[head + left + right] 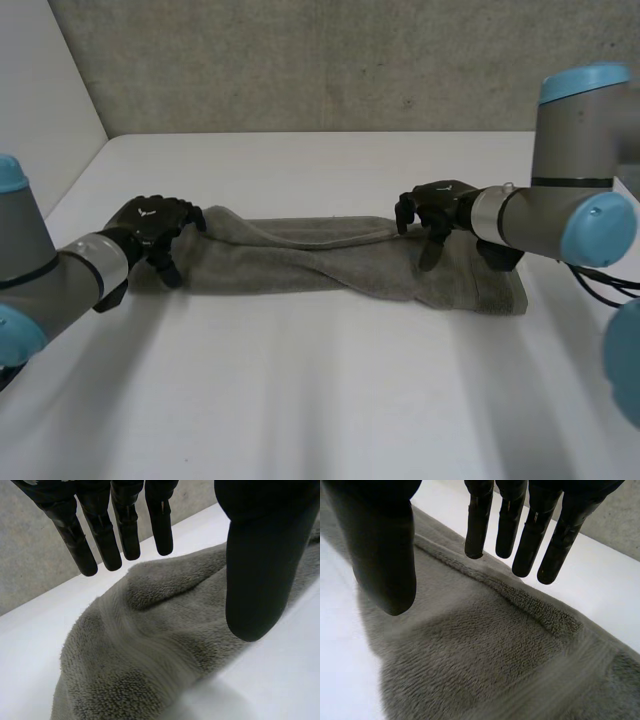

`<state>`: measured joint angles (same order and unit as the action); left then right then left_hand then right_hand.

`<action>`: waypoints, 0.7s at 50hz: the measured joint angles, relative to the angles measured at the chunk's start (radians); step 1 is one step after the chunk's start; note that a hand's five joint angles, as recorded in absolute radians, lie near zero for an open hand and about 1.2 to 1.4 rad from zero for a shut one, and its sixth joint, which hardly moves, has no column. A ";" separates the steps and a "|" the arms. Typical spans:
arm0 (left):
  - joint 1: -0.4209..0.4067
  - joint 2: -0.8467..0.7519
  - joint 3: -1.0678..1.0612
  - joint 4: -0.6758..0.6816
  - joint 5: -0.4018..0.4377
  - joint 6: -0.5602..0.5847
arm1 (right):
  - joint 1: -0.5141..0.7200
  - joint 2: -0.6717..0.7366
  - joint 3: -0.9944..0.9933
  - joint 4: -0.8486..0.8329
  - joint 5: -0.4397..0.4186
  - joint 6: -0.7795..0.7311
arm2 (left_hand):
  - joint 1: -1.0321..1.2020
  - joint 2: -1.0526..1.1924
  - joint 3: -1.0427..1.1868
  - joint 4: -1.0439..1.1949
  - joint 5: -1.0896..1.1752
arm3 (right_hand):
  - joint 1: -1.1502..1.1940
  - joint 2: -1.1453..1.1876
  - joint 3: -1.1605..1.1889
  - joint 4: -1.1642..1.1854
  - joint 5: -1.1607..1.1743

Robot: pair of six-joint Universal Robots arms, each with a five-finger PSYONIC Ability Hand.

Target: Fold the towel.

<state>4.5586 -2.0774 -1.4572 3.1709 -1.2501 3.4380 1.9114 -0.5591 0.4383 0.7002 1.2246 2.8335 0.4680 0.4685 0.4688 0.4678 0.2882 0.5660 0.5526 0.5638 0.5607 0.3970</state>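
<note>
Two hands spread over a rumpled grey terry-cloth towel point(300, 258)

The left hand point(152, 225) sits at the towel's left end. Its fingers point(102, 540) are straight and set well apart from the thumb point(257, 565), with nothing pinched between them. I cannot tell whether the fingertips touch the pile. The right hand point(438, 208) hangs over the towel's right part, near its far edge. It is likewise spread, with straight fingers point(520, 535) and thumb point(385, 555) above a hemmed edge and not closed on it. The towel lies as a long band on the white bench point(320, 390), with folds bunched along its far side. Its right end reaches past the right hand. Beyond the towel rises a grey concrete wall point(300, 60).
</note>
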 measured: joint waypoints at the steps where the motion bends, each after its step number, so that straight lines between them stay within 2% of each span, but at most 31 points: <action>1: 0.000 -0.008 0.012 -0.004 -0.001 0.000 | 0.000 0.016 -0.021 0.002 0.000 0.005 | 0.000 0.000 0.000 0.000 0.000 | 0.001 0.000 0.001 0.000 0.001; 10: -0.004 -0.116 0.163 -0.025 -0.006 -0.003 | 0.000 0.172 -0.198 -0.011 0.013 0.044 | 0.000 0.000 0.000 0.000 0.000 | -0.002 -0.003 -0.001 -0.003 -0.002; 14: -0.010 -0.169 0.221 -0.038 -0.012 -0.004 | 0.000 0.205 -0.221 -0.044 0.036 0.046 | 0.000 0.000 0.000 0.000 0.000 | -0.266 -0.251 -0.262 -0.266 -0.307; 19: -0.014 -0.207 0.266 -0.051 -0.032 -0.004 | 0.001 0.209 -0.221 -0.109 0.072 0.047 | 0.000 -0.001 0.000 -0.001 0.000 | -0.332 -0.302 -0.312 -0.298 -0.335; 26: -0.015 -0.208 0.280 -0.059 -0.056 -0.015 | 0.010 0.123 -0.187 -0.189 0.115 0.071 | -0.004 -0.004 -0.004 -0.004 -0.004 | -0.332 -0.302 -0.312 -0.298 -0.335; 28: -0.015 -0.198 0.275 -0.059 -0.056 -0.023 | 0.012 0.093 -0.168 -0.196 0.121 0.082 | -0.004 -0.004 -0.004 -0.004 -0.004 | -0.266 -0.247 -0.265 -0.258 -0.270; 31: -0.015 -0.179 0.263 -0.059 -0.055 -0.039 | 0.014 0.040 -0.125 -0.199 0.129 0.099 | -0.004 -0.004 -0.004 -0.004 -0.004 | -0.039 -0.028 -0.041 -0.038 -0.037; 35: -0.015 -0.160 0.245 -0.057 -0.052 -0.053 | 0.014 -0.001 -0.072 -0.194 0.133 0.105 | -0.004 -0.004 -0.004 -0.004 -0.004 | 0.154 0.171 0.159 0.160 0.156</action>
<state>4.5435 -2.2377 -1.2127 3.1139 -1.3024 3.3853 1.9258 -0.5601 0.3662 0.5064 1.3572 2.9386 0.4639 0.4646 0.4645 0.4640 0.2843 0.7204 0.7239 0.7224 0.7204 0.5526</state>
